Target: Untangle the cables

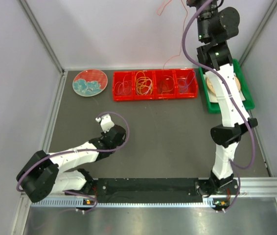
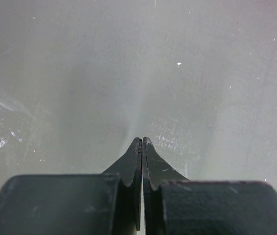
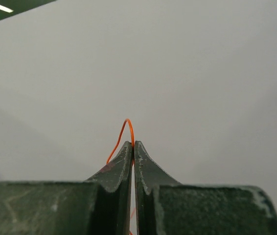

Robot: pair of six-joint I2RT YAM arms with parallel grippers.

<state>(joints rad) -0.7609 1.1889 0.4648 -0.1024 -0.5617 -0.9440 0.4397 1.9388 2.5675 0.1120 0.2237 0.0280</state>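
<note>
This is looking like a robotics lab cell: pale panels and aluminium posts are enclosing a grey table, and a slotted metal rail is running along its near edge.

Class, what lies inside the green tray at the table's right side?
A tan round object and a pale flat sheet show in the green tray. The right arm covers the middle, so anything else there is hidden.

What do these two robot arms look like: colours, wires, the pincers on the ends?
The left arm and right arm have white shells with black joint housings. A thick mauve hose loops along each. The left gripper and right gripper each end in two dark, scuffed, tapering fingers.
</note>
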